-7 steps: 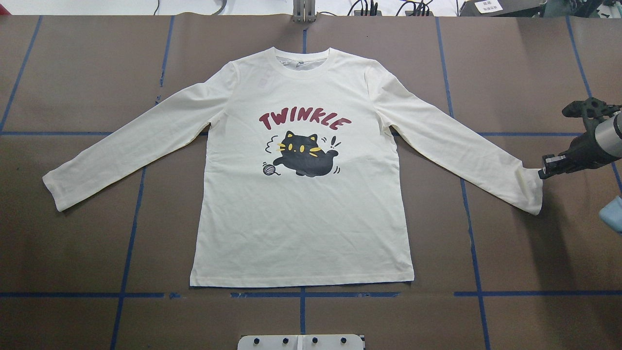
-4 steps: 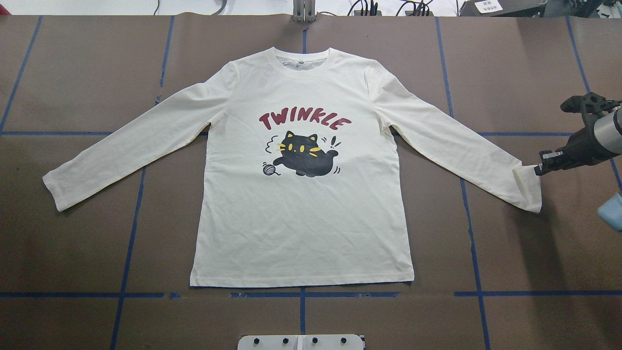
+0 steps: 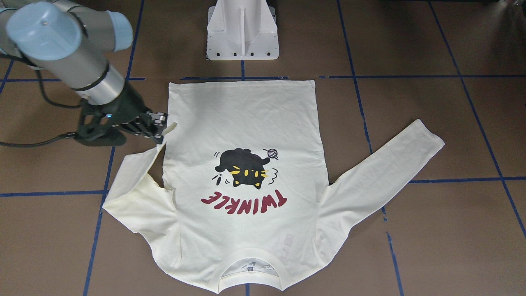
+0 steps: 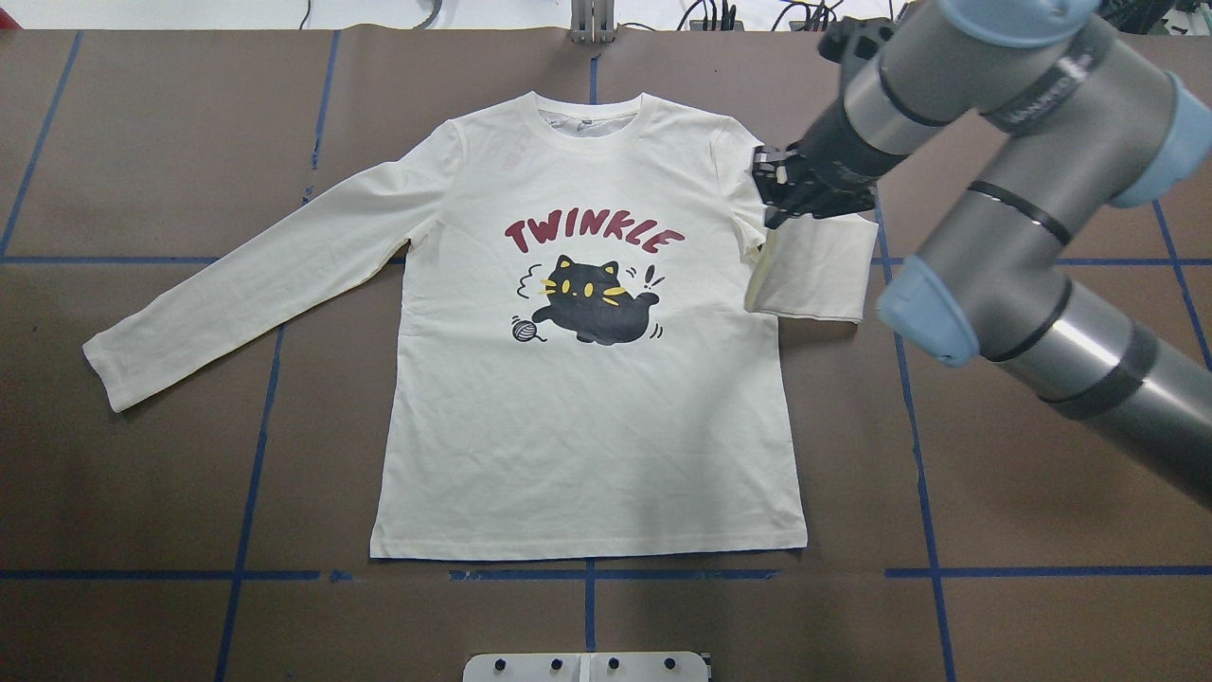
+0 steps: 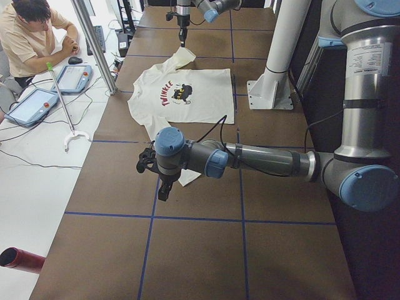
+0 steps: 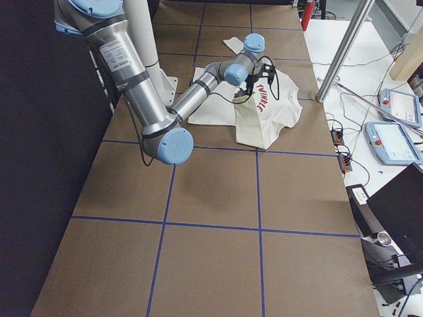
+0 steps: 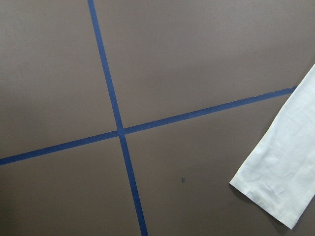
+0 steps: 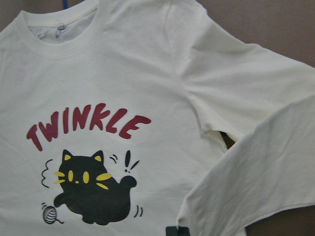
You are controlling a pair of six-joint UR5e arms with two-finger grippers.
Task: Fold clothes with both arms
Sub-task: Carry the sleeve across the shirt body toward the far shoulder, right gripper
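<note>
T-shirt [image 4: 587,426], cream with a black cat print and red TWINKLE lettering, lies print-up and flat in the middle of the overhead frame, with its collar toward the top edge. Just right of the collar, the right gripper [image 4: 772,194] is clamped on the cuff of the raised sleeve [image 4: 814,275] and holds it over the shoulder seam. The sleeve hangs doubled from the gripper, its lower fold sagging just beside the shirt's side edge. Held this high, the cloth probably clears the body without dragging the print askew, and it looks ready to be laid across the chest as a first fold.

The flat sleeve [image 4: 246,284] stretches toward the lower left of the frame, its cuff resting on the brown table [image 4: 1042,474]. The left gripper [image 5: 162,190] shows only in the left side view, low in the middle of that frame, hanging over bare table near that cuff. I cannot tell whether its fingers are apart or together. Its wrist view catches the cuff in the lower right corner, so it seems placed to take that sleeve next.
</note>
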